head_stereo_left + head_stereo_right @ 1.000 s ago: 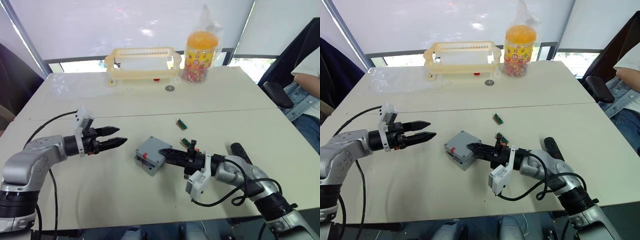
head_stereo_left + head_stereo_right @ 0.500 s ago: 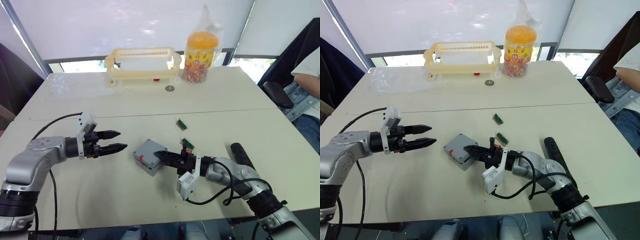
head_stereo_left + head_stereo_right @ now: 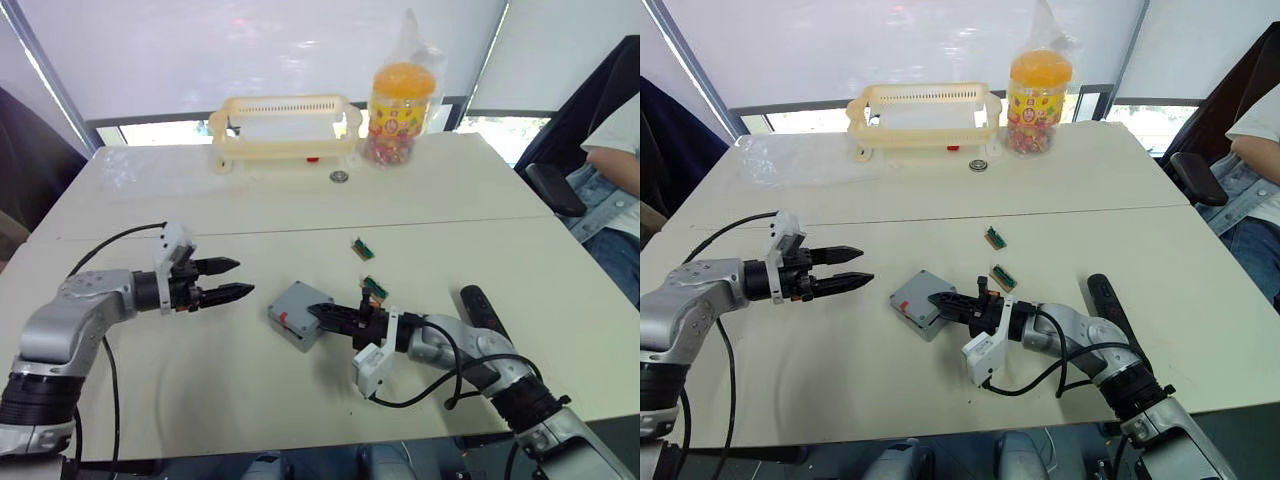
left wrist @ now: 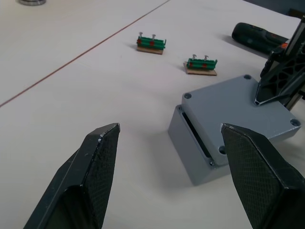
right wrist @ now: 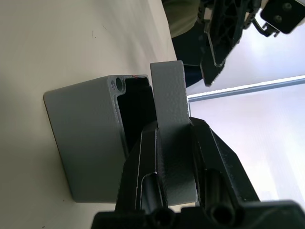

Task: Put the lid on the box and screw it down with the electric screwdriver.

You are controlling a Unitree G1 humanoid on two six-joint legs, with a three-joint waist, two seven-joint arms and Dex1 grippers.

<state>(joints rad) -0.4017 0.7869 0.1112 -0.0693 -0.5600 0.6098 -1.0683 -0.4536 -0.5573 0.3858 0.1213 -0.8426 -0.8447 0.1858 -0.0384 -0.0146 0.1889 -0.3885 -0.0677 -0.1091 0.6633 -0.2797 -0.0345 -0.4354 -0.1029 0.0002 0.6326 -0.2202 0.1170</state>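
Lying near the middle of the pale table (image 3: pixel 500 190), the box (image 3: pixel 296 316) is seen as a small grey square case, standing flat on the table, with a small red mark on its near face. Round screw holes are seen at the corners in the left wrist view. The lid (image 5: pixel 172 143) is a thin flat grey plate; it is pinched by its edge between the two black fingers of the right gripper (image 3: pixel 322 313) and is held right at the dark open mouth of the box, with a gap left on one side. The left gripper (image 3: pixel 238 279) is held above the table to the left of the box, apart from it, with its fingers spread and nothing between them. The electric screwdriver (image 3: pixel 483 309), a black stick-shaped tool, is lying on the table just behind the right arm. Two small green parts (image 4: pixel 200 65) are lying just behind the box. A yellow jar (image 3: pixel 401 104) with a bright label is standing at the far edge beside a cream rack (image 3: pixel 285 127); the label's words cannot be read.
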